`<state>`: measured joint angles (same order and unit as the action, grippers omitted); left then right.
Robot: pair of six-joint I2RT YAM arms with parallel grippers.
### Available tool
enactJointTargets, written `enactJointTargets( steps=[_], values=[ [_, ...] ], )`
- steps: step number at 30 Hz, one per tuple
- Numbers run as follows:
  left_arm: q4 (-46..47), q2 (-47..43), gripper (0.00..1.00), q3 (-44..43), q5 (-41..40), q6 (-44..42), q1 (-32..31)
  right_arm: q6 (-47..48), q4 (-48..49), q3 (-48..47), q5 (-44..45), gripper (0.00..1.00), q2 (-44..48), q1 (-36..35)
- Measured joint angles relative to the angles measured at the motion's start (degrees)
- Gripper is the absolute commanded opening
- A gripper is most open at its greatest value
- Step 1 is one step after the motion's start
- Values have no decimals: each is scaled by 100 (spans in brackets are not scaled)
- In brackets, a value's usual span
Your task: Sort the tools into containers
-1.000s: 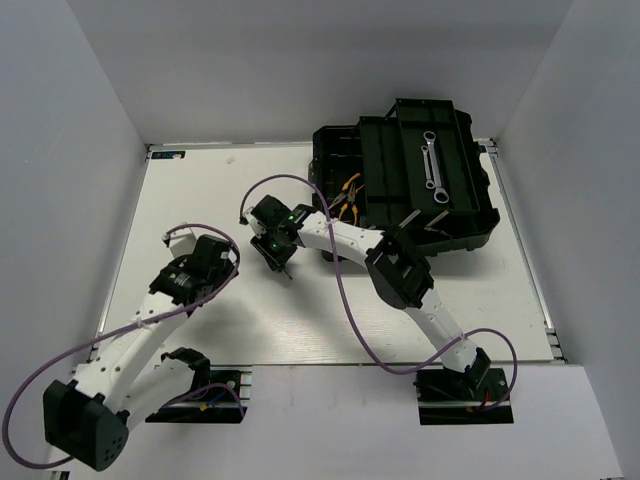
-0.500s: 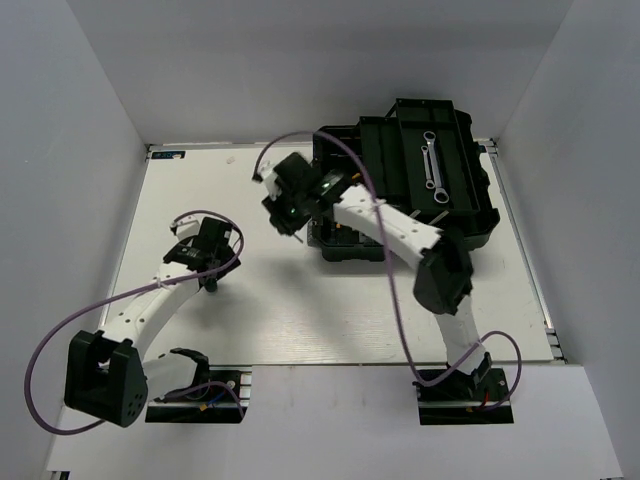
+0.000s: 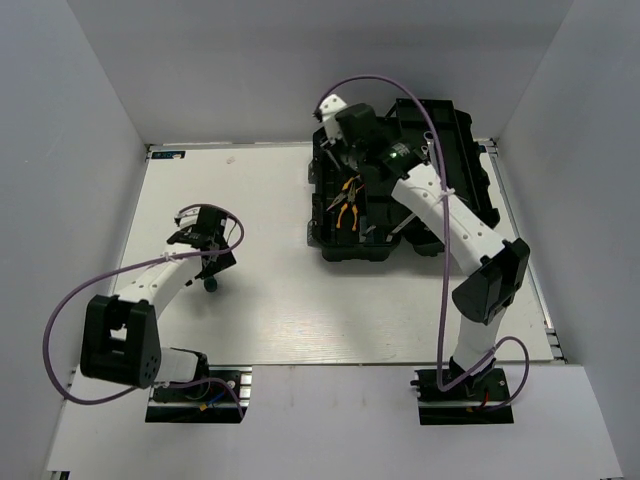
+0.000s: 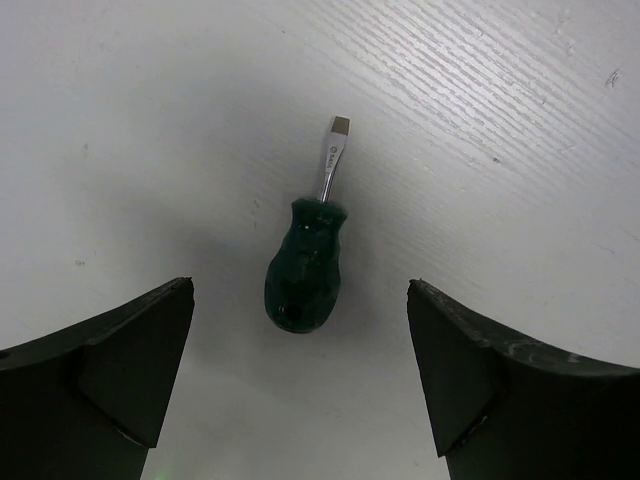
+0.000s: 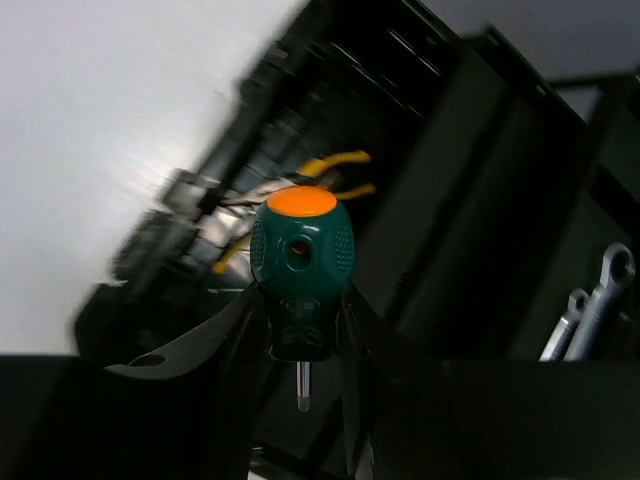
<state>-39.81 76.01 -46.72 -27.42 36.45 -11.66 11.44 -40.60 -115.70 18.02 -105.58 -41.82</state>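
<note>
While my right arm stretches over the large black plastic toolbox at the white table's far right, my right gripper is clenched on a green-handled, orange-capped screwdriver, over the compartment holding yellow-handled pliers. Silver wrenches lie in the neighbouring tray. My left gripper hangs spread wide above the table, a stubby dark-green flat-blade screwdriver lying untouched between its fingers.

Green-handled screwdriver lying on white table, blade pointing away, between wide-open jaws
</note>
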Motion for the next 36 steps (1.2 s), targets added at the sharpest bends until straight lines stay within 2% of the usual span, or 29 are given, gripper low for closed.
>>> enactJointTargets(
  steps=[6, 18, 20, 21, 24, 28, 31, 34, 36],
  values=[
    [214, 282, 98, -61, 345, -492, 155, -50, -116, 162, 278, 0, -214, 769],
    [433, 391, 98, -81, 717, -883, 219, -474, -568, -238, -140, 1, -1198, 1285],
    [435, 439, 98, -81, 732, -903, 219, -516, -610, -238, -184, 9, -1237, 1346],
    [435, 455, 98, -81, 737, -905, 219, -529, -616, -238, -199, 26, -1246, 1375],
    [461, 516, 98, -81, 739, -914, 219, -581, -605, -238, -280, 54, -1246, 1447],
    [461, 691, 98, -81, 737, -927, 232, -601, -605, -238, -413, 62, -1241, 1488],
    [426, 809, 96, -81, 737, -929, 273, -614, -595, -138, -540, 63, -1152, 1491],
    [426, 848, 88, -81, 737, -944, 337, -664, -562, 136, -761, 63, -857, 1504],
    [428, 909, 80, -81, 741, -929, 380, -704, -514, 457, -922, 63, -518, 1504]
  ],
)
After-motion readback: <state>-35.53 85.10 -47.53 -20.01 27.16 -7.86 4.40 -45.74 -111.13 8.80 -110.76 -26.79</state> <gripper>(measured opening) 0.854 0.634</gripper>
